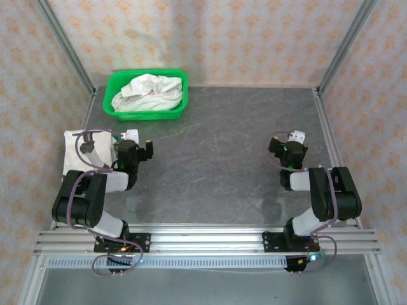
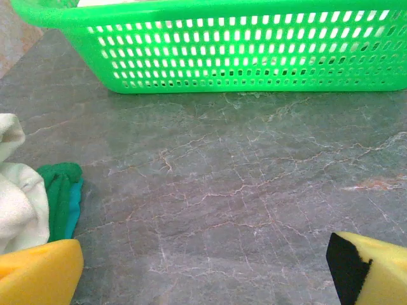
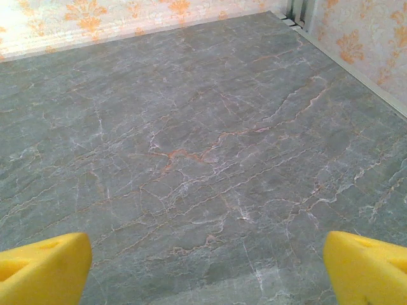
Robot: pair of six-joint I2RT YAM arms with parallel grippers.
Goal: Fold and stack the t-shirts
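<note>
Crumpled white t-shirts (image 1: 147, 92) lie piled in the green mesh basket (image 1: 114, 107) at the back left. A folded white t-shirt (image 1: 75, 149) lies flat at the table's left edge, beside my left arm. In the left wrist view its off-white edge (image 2: 16, 190) shows at the left, with a green and teal patch (image 2: 60, 198) against it. My left gripper (image 1: 136, 146) (image 2: 203, 273) hovers open over bare table, just right of the folded shirt and short of the basket (image 2: 241, 54). On the right side my right gripper (image 1: 287, 146) (image 3: 206, 270) is open over bare table, holding nothing.
The grey marbled table (image 1: 216, 146) stretches between the two arms. Aluminium frame posts (image 1: 337, 47) and patterned walls close in the back and sides. A metal rail (image 3: 356, 67) runs along the right edge.
</note>
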